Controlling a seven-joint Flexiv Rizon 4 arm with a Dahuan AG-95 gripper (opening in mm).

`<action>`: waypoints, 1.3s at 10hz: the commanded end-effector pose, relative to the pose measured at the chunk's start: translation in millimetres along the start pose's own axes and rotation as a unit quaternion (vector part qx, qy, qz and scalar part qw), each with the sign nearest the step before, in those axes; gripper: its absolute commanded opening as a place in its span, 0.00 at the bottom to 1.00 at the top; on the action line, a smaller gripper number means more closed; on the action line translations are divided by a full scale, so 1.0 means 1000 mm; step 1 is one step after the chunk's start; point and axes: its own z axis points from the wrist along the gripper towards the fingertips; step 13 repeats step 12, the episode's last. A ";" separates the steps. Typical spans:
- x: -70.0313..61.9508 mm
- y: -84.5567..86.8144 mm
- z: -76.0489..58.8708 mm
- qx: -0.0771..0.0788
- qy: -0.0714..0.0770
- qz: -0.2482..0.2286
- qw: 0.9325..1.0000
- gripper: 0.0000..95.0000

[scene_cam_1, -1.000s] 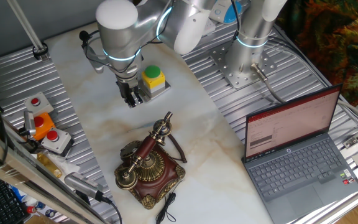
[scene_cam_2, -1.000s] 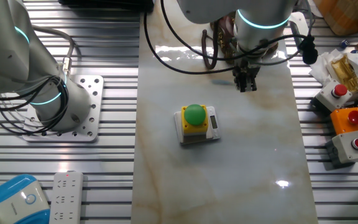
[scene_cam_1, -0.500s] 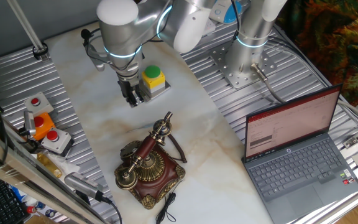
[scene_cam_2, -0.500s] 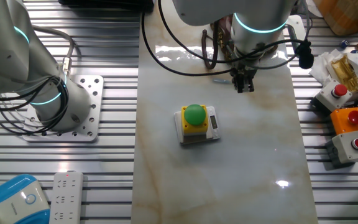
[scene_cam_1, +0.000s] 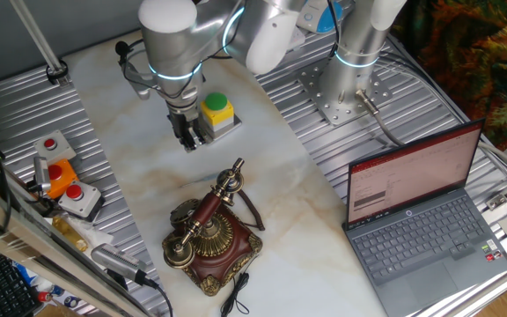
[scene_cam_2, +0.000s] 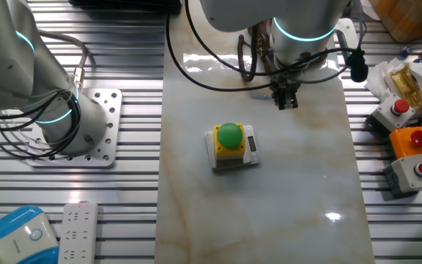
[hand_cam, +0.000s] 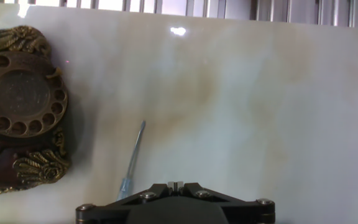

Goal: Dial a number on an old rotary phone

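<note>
The arm (scene_cam_1: 236,31) is built of smooth silver-grey rounded links with white caps, and thin rings glowing cyan mark its joints. Black cables loop around the wrist, and the gripper (scene_cam_1: 187,134) below is a small black unit with dark fingers and a little pale metal at its side. In the hand view its body (hand_cam: 174,205) is a black angular plate with silver screw heads along the edge and what seems to be a small metal notch at the centre.

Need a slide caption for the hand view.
Ornate brass-dialled rotary phone at left, thin blue-handled tool lying on the marble tabletop.
</note>
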 end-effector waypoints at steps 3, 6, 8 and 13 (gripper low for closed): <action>0.006 0.003 0.002 0.000 0.001 -0.003 1.000 0.00; 0.007 0.004 0.002 -0.001 0.001 -0.009 1.000 0.00; 0.007 0.004 0.002 -0.001 0.000 -0.009 1.000 0.00; 0.008 0.004 0.002 -0.001 0.005 -0.008 1.000 0.00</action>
